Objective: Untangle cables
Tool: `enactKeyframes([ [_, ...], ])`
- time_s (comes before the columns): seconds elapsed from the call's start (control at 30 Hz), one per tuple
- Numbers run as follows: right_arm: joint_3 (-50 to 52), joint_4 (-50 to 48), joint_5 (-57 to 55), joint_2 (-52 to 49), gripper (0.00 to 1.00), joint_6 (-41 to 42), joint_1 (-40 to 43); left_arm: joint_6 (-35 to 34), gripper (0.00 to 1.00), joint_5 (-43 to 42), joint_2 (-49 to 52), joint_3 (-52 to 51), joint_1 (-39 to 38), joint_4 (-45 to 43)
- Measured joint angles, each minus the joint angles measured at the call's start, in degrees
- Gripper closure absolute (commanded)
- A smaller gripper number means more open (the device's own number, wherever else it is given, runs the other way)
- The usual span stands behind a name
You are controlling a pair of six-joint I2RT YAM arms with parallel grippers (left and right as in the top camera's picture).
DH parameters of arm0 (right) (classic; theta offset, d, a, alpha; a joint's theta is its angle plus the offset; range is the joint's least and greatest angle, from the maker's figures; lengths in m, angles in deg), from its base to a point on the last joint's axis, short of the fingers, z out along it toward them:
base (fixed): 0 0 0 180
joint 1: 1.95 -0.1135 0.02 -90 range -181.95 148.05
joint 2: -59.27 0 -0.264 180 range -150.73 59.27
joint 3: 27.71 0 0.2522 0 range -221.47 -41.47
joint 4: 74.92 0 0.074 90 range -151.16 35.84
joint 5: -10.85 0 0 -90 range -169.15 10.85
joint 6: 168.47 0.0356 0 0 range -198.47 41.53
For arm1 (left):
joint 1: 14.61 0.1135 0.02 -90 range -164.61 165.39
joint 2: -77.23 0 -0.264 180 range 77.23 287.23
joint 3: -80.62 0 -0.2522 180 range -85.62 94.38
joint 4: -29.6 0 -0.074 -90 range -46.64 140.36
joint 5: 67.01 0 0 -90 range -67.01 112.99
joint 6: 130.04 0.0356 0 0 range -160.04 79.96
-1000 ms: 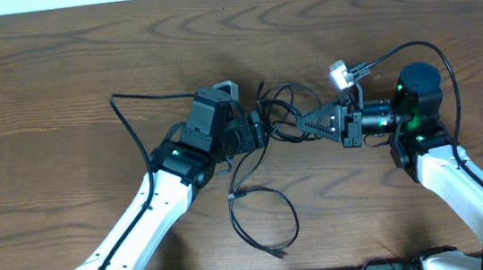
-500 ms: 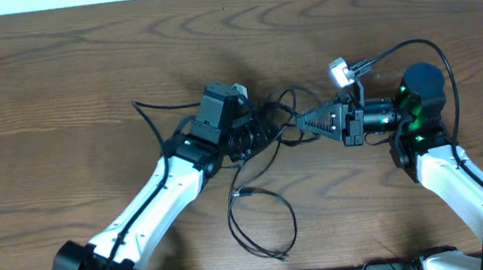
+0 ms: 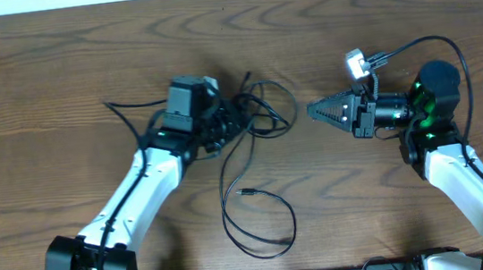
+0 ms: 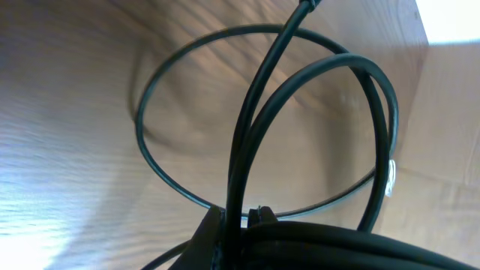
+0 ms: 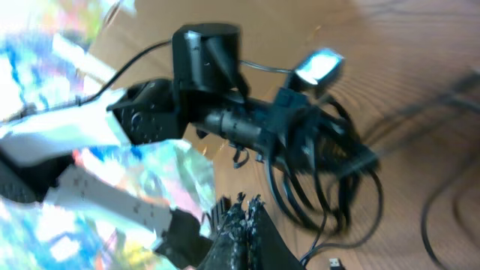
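From above, my left gripper point(image 3: 233, 122) sits at the left edge of the cables point(image 3: 262, 115), which lie bunched in overlapping loops a little left of the middle of the wooden table point(image 3: 54, 65). That view hides my fingertips under the gripper body, so it does not show the hold itself. My left wrist camera does: the two dark fingertips stand almost together at the bottom of the picture, with a black cord pinched between them. Several more cords lie packed across just below. Above the pinch, two thick strands arch upward and a thinner one makes a wide ring over the wood. A small whitish fleck shows on the right side of that ring, too small to identify. The overhead view shows the loose strand point(image 3: 224, 204) that leaves the bundle, runs down toward my bases, curls round and ends in a small plug point(image 3: 246, 191) lying on the wood. Right of the bundle, apart from it, my right gripper point(image 3: 313, 109) points left at the cables, its fingers drawn together into one point with nothing between them. My right wrist camera confirms this, showing the two tips pressed side by side at the bottom edge. Beyond them, blurred, it shows my left arm with the dark tangle hanging at its end.
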Motion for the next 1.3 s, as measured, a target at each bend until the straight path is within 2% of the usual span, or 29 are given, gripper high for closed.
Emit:
enactKeyframes([
  [0.13,-0.1,13.4,-5.9,0.1,0.98,-3.3,2.3,1.2,0.93,-0.3,0.0,0.0,3.9,0.3],
  [0.2,-0.1,17.0,-8.4,0.1,0.89,-5.2,2.9,2.6,0.92,-0.7,0.0,0.0,4.9,0.3],
  [0.33,-0.1,15.5,-9.6,0.1,0.76,-9.7,1.9,9.2,0.93,-0.9,0.0,0.0,3.7,1.4],
  [0.47,-0.1,14.3,-10.1,0.1,0.73,-16.2,-1.4,14.2,0.92,2.8,0.0,0.0,0.3,3.9],
  [0.63,-0.1,14.4,-14.9,0.1,0.66,-23.0,-7.5,16.7,0.92,9.3,0.0,0.0,-3.2,4.9],
  [0.9,-0.1,20.2,-29.9,0.1,0.61,-29.9,-17.5,17.8,0.92,14.0,0.0,0.0,-3.9,5.5],
  [0.93,-0.1,21.1,-31.9,0.1,0.61,-30.8,-18.5,17.8,0.92,14.4,0.0,0.0,-3.9,5.7],
  [1.0,-0.1,22.7,-35.8,0.1,0.69,-32.1,-20.3,17.8,0.92,15.0,0.0,0.0,-3.9,5.9],
  [1.07,-0.1,24.6,-39.9,0.1,0.83,-33.6,-22.2,17.8,0.93,15.1,0.0,0.0,-3.9,6.0],
  [1.1,-0.1,25.6,-41.4,0.1,0.99,-34.4,-23.0,17.8,0.93,15.2,0.0,0.0,-3.9,6.1],
  [1.23,-0.1,27.2,-46.3,0.1,0.99,-36.5,-25.5,17.8,0.92,15.4,0.0,0.0,-3.9,6.1],
  [1.3,-0.1,29.0,-52.5,0.2,0.99,-35.2,-25.5,17.8,0.92,15.4,0.0,0.0,-3.9,6.5],
])
